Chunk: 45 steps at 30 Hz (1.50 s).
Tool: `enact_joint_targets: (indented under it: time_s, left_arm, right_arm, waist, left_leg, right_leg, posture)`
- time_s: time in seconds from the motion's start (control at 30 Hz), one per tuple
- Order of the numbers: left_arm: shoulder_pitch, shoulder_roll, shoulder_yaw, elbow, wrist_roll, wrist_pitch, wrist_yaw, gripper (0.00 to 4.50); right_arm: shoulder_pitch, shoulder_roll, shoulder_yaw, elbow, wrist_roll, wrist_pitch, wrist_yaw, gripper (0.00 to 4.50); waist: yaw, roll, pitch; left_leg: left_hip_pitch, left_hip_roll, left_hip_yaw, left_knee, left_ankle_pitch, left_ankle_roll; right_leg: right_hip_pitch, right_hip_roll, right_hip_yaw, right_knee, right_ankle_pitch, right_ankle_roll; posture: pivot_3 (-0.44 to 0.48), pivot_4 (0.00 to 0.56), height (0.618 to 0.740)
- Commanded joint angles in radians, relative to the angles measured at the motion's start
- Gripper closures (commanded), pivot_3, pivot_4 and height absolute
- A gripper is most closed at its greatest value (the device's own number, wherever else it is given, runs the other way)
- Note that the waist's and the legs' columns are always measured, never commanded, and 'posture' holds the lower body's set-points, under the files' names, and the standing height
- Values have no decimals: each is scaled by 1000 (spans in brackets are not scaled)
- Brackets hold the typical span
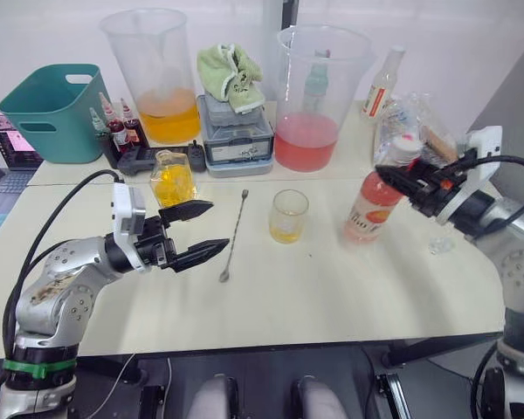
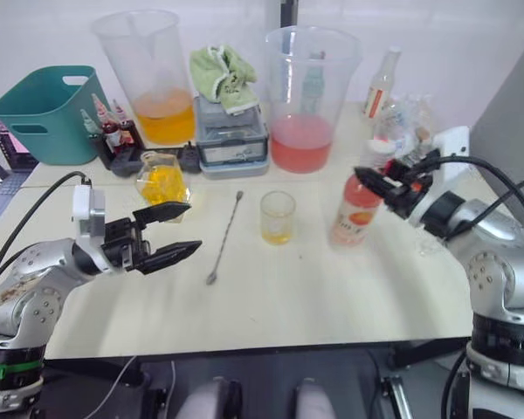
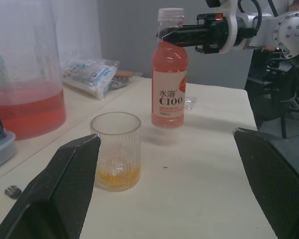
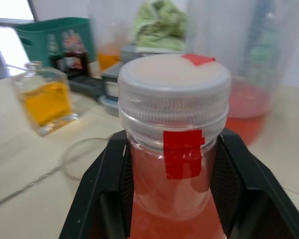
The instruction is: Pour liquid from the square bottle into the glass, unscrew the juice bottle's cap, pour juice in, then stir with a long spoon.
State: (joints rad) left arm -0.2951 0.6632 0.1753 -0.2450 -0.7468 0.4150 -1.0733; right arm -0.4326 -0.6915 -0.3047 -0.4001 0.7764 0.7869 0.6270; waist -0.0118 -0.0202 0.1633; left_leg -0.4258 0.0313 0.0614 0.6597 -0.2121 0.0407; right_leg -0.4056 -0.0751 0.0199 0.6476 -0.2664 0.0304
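Note:
The juice bottle, slim with pink liquid and an orange label, is held upright just above the right of the table. Its white cap is on and carries red tape. My right gripper is shut on the bottle's neck just under the cap, with a finger on each side. The glass stands mid-table with a little yellow liquid at its bottom. The long spoon lies flat to the left of the glass. Behind my left gripper, which hovers open and empty, stands the square bottle of yellow liquid.
At the back stand a huge beaker of orange liquid, a huge beaker of pink liquid, a teal basket, a green cloth on a grey box and a pale bottle with a red label. Plastic packets lie back right.

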Motion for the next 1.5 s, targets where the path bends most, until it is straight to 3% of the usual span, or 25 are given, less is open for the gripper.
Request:
enact_joint_targets:
  time_s: [0.03,0.33,0.8,0.87,1.0,1.07,1.17,1.27,1.37,1.5]
  left_arm:
    - [1,13,10,-22,3,-17,-21,0]
    - [39,40,38,-54,-13,2,-11,0]
    - [18,52,29,-28,-6,2,-27,0]
    - [17,55,28,-26,-3,0,-31,0]
    - [24,59,32,-34,-7,4,-32,0]
    - [35,61,40,-46,-10,7,-26,0]
    - [47,63,49,-57,-12,8,-17,0]
    - [75,70,68,-76,-10,2,-9,0]
    - [91,70,83,-97,-14,3,10,0]
    - [130,69,102,-145,-25,11,38,0]
  right_arm:
    - [18,54,40,-168,80,16,-50,2971]
    - [69,193,219,-285,-20,-46,-168,2971]
    - [186,241,315,-337,-136,-93,-221,2971]
    - [195,238,321,-334,-145,-97,-214,1954]
    - [192,225,321,-325,-142,-104,-187,623]
    - [189,152,296,-297,-139,-121,-91,18]
    - [201,38,219,-205,-105,-171,90,18]
    - [171,-86,156,-56,-17,-191,362,18]
    - [88,-152,187,65,-6,-198,529,18]
    - [-64,-162,296,267,-123,-300,699,18]
  waist:
    - [0,0,0]
    - [7,-1,0]
    - [6,-1,0]
    - [6,-1,0]
    - [6,-2,0]
    - [6,-2,0]
    - [9,-2,0]
    - [9,-2,0]
    - [7,-3,0]
    - [-3,-3,0]
  left_leg:
    - [0,0,0,0,0,0]
    - [0,0,-1,1,0,-1]
    - [0,0,-1,1,1,-1]
    - [0,0,-1,1,1,-1]
    - [1,0,-1,1,1,-1]
    - [1,0,-1,1,1,-1]
    - [1,-1,-1,1,1,-1]
    - [2,-1,-1,1,1,-1]
    - [2,1,0,1,0,-1]
    - [3,2,0,1,0,-1]
  right_leg:
    - [0,0,0,0,0,0]
    - [0,0,-1,0,0,0]
    - [0,0,-2,0,0,0]
    - [1,0,-2,0,0,0]
    - [1,0,-2,0,0,0]
    - [1,0,-2,0,0,0]
    - [2,0,-2,-1,0,0]
    - [3,0,-2,-2,0,0]
    - [2,1,-2,-2,0,0]
    - [2,2,-2,-1,0,0]
  posture:
    - [0,150,740]
    - [0,150,740]
    - [0,150,740]
    - [0,150,740]
    - [0,150,740]
    - [0,150,740]
    - [0,150,740]
    - [0,150,740]
    - [0,150,740]
    - [0,150,740]
